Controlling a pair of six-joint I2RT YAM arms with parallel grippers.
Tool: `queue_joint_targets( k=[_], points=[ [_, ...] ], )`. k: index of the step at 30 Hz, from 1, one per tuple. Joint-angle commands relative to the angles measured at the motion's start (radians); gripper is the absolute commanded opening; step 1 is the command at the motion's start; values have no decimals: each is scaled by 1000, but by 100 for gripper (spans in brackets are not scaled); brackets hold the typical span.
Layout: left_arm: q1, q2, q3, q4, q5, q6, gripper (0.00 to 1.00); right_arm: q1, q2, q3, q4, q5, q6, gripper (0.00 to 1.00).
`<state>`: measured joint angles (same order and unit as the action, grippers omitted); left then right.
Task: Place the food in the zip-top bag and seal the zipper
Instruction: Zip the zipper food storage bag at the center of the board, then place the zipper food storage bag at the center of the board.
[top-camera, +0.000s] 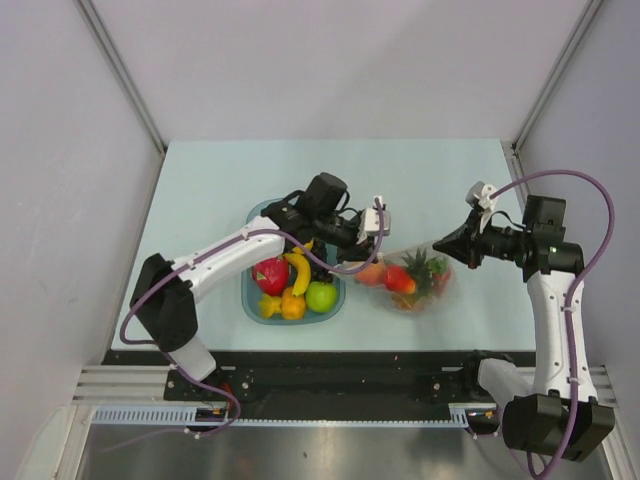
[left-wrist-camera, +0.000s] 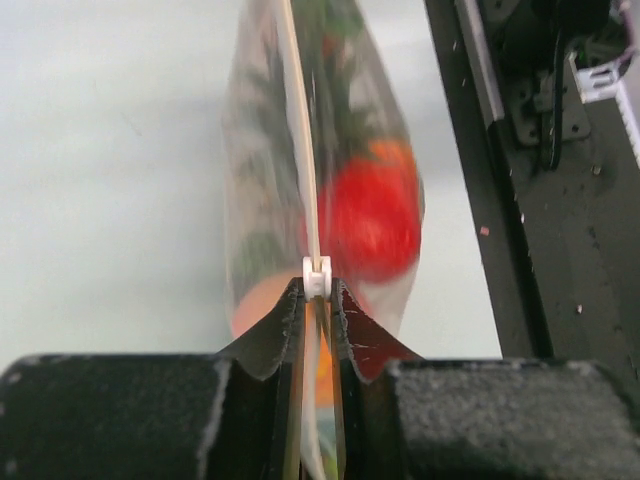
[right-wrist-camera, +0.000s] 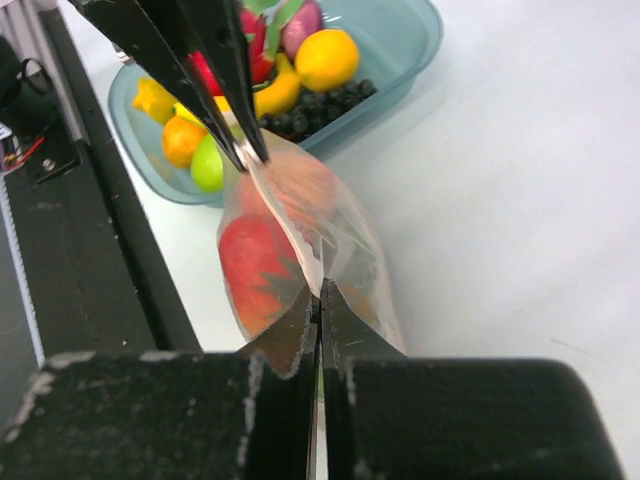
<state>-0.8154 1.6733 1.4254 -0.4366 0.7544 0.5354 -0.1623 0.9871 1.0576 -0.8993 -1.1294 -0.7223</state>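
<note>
Two hands pinch opposite ends of the clear, floppy plastic zip-top bag (top-camera: 412, 283), which is stretched above the pale tabletop (top-camera: 250, 180) beside the translucent blue rectangular tray (top-camera: 247, 292). The left hand (left-wrist-camera: 317, 290) is clamped on the narrow clear zipper (left-wrist-camera: 303, 150) at its small white slider (left-wrist-camera: 317, 275). The right hand (right-wrist-camera: 319, 295) is clamped on the strip's other end. A red toy piece (top-camera: 398, 278) and an orange toy pineapple (top-camera: 422, 268) are bagged, while other toy fruits (top-camera: 292, 290) lie in the tray. Sealing appears to be under way, but whether it is complete cannot be told.
</note>
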Motion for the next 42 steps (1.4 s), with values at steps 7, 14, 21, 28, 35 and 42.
queue_joint_targets(
  k=[7, 14, 21, 28, 35, 42],
  points=[
    [169, -145, -128, -223, -90, 144, 16, -163, -2, 54, 128, -49, 92, 0],
    [232, -167, -108, -257, -110, 152, 13, -224, 18, 54, 180, -64, 126, 0],
    [213, -181, -8, -292, -32, 80, 3, -233, 7, 74, 133, -78, 114, 0],
    [131, -172, 73, -372, -15, 9, 3, -279, 30, 78, -199, -43, -9, 0],
    [157, 43, 248, -257, -79, -181, 2, -261, 258, 24, 152, 127, 276, 0],
    [232, 373, 576, -212, -207, -317, 8, -191, 541, 88, 471, 230, 412, 0]
  ],
)
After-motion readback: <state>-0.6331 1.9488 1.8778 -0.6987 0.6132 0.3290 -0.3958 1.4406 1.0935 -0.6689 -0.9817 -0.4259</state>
